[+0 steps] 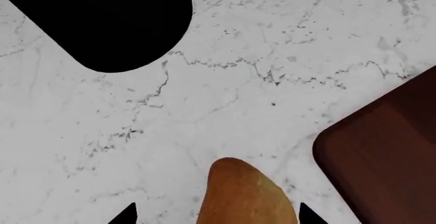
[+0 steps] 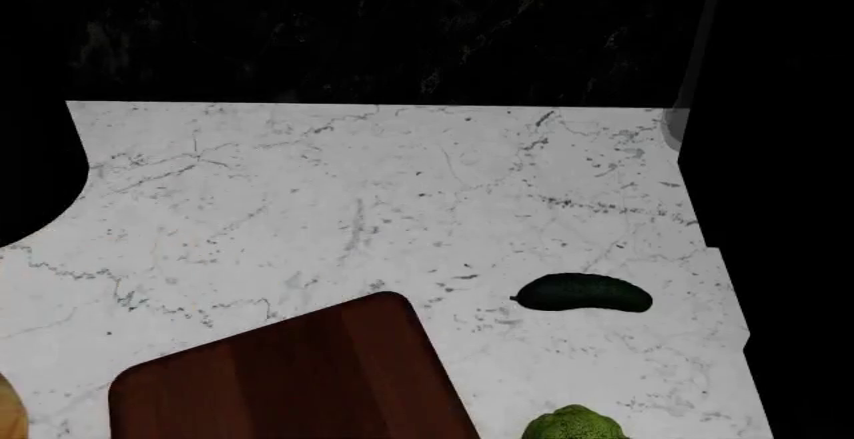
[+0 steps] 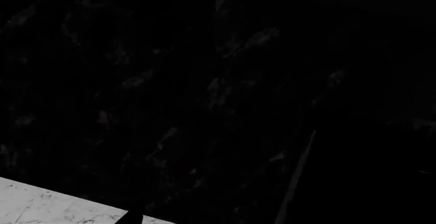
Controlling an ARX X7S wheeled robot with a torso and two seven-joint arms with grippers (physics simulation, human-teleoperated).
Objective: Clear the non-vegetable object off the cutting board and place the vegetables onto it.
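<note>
White marble bench (image 2: 334, 209), dark-veined. Dark reddish-brown rectangular wooden cutting board (image 2: 294, 379) at near edge, bare in what shows. Dark green oblong bumpy cucumber (image 2: 583, 293) on marble right of board, apart from it. Light yellow-green bumpy broccoli-like head (image 2: 574, 425) nearer, just right of board. Golden-brown rounded loaf-like object (image 1: 245, 196) between left pincer (image 1: 216, 219) tips, beside board; grip unclear. Right pincer (image 3: 132, 218) barely visible, state unclear.

Your cutting board (image 2: 287, 379): dark reddish-brown wood, rounded corners, lying flat and bare on the marble. Your cucumber (image 2: 583, 293): dark green, oblong, lying lengthwise, off the board to its right. Your broccoli-like head (image 2: 574, 425): bumpy yellow-green, nearer you, beside the board.
</note>
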